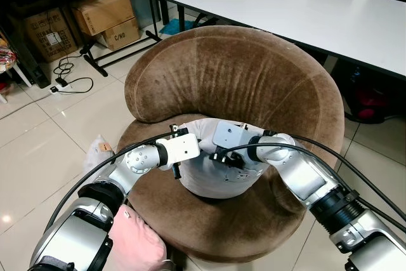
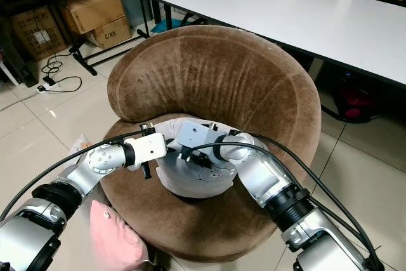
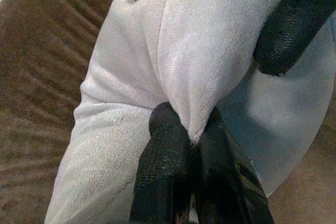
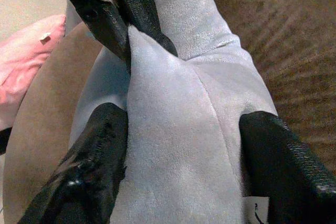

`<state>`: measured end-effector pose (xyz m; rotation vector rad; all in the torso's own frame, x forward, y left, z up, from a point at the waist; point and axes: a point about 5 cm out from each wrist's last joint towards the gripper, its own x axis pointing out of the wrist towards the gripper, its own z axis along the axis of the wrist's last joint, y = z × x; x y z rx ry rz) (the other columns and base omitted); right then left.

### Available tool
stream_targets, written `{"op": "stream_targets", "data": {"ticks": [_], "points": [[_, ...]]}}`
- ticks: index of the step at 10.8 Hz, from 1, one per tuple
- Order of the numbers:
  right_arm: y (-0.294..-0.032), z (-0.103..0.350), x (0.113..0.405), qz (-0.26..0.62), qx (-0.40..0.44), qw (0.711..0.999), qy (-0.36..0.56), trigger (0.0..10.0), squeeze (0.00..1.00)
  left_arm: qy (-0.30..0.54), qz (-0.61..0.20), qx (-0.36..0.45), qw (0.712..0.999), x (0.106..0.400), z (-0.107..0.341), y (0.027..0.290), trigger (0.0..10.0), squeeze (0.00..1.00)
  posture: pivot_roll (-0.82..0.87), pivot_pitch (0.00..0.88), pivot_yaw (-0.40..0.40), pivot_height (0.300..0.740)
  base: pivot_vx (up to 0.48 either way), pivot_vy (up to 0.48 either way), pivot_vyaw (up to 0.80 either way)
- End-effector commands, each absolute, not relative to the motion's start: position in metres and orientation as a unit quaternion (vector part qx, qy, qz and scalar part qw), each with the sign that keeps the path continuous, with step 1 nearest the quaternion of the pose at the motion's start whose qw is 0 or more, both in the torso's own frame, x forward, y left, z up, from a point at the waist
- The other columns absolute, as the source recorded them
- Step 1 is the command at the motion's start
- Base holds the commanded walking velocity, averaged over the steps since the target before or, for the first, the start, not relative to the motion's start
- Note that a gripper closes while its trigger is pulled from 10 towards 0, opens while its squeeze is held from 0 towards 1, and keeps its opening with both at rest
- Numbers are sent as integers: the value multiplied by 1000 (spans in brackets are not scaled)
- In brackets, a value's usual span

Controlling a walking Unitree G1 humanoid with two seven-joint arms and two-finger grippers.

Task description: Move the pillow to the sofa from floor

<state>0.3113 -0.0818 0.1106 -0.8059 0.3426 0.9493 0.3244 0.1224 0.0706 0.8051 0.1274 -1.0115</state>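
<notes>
The pillow (image 1: 219, 172), pale grey-white and plush, lay on the seat of the round brown sofa (image 1: 254, 71), close to the curved backrest, with both arms reaching over it. The left end effector (image 3: 191, 135) had its two fingers pressed nearly together on a raised fold of the fabric, the fold pinched thin between them. The right end effector (image 4: 181, 156) stood wide apart, one finger on each flank of the pillow, straddling its bulk and pressing lightly into the pile. The cover creased and bunched wherever it was touched, which suggested a light, soft, compliant body with no stiff edge; it would probably sag and fold if lifted from one point. The short pile looked fairly grippy against the black fingers, so slipping seemed a small risk, and nothing about it appeared fragile. A pinched fold or a seam ridge was judged the surest hold, with a broad straddling hold as support for the mass. A pink cushion (image 1: 136, 242) rested on the tiled floor (image 1: 57, 118) beside the sofa's front, and a white table (image 1: 304, 4) stood behind the backrest.
</notes>
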Motion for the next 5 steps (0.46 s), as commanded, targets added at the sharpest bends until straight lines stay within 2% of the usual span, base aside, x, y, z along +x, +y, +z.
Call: {"op": "stream_targets", "data": {"ticks": [1, 5], "points": [[-84, 110, 312, 439, -368, 804, 158, 0, 0, 77, -479, 385, 786, 321, 65, 125, 0, 0, -139, 0, 81, 740, 0, 0, 0], [-78, 109, 311, 444, -359, 806, 154, 0, 0, 76, -475, 384, 788, 321, 66, 128, 0, 0, -134, 0, 79, 740, 0, 0, 0]]}}
